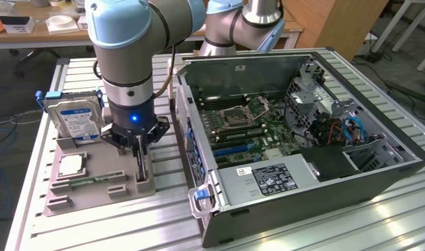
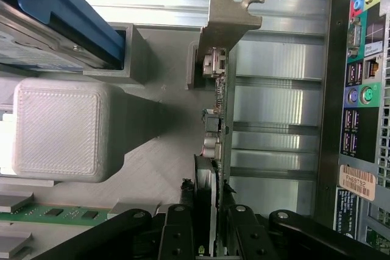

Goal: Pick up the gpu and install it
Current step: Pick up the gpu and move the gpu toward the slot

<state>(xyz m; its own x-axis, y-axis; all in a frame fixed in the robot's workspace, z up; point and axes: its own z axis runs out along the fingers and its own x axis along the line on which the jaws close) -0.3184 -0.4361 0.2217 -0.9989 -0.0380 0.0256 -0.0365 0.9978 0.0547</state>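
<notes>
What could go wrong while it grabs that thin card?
The end effector pinches the gpu by its thin edge, so it might tilt or slip when lifted. Its slot in the grey holder could snag it. The hard drive stands close by and could get knocked.

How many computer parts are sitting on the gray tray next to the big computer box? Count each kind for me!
Hard drive: 1
Silver chip: 1
Green memory stick: 1
gpu: 1
Total: 4
</notes>
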